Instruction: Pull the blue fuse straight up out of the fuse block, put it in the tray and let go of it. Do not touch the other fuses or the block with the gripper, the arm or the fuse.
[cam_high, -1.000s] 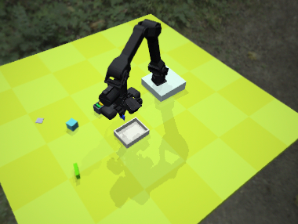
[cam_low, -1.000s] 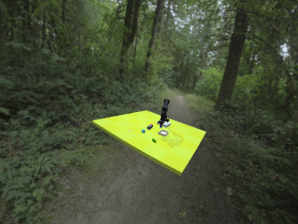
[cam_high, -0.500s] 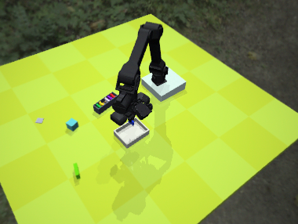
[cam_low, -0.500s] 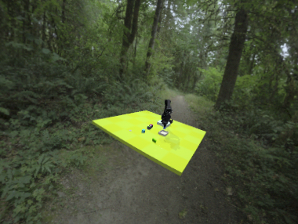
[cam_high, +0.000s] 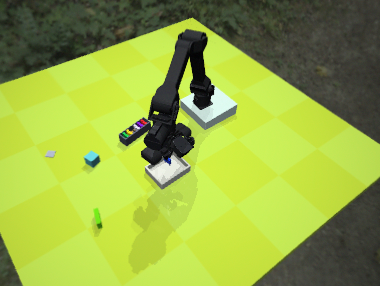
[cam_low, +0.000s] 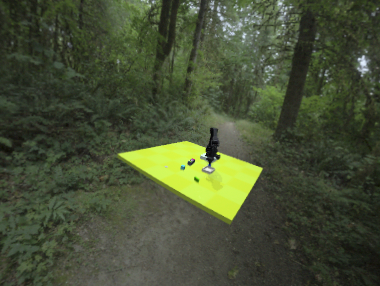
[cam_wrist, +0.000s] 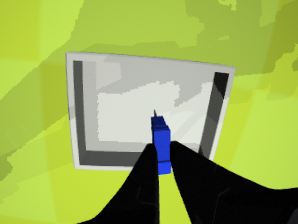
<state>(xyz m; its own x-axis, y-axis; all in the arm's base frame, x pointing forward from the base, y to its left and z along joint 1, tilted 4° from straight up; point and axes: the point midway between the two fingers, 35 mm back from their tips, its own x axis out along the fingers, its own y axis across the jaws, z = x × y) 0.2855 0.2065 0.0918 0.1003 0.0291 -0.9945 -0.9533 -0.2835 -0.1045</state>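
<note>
My gripper (cam_wrist: 161, 149) is shut on the blue fuse (cam_high: 168, 161) (cam_wrist: 161, 139) and holds it over the tray (cam_high: 176, 179) (cam_low: 208, 170) (cam_wrist: 73, 110). The fuse's thin prong shows beyond its far end in the wrist view. Its exact height above the tray floor is hard to tell. The shallow grey-white tray holds nothing that I can see. The dark fuse block (cam_high: 134, 138) (cam_low: 191, 161) stands to the left behind the tray in the top view, with several other coloured fuses in it. The arm partly hides its right end there.
A cyan cube (cam_high: 92, 159) (cam_low: 183, 167) stands left of the tray. A bright green block (cam_high: 98, 218) (cam_low: 196, 179) is nearer the front left. A small flat grey piece (cam_high: 50, 154) lies at the far left. The arm stands on a pale base (cam_high: 220, 116) behind the tray.
</note>
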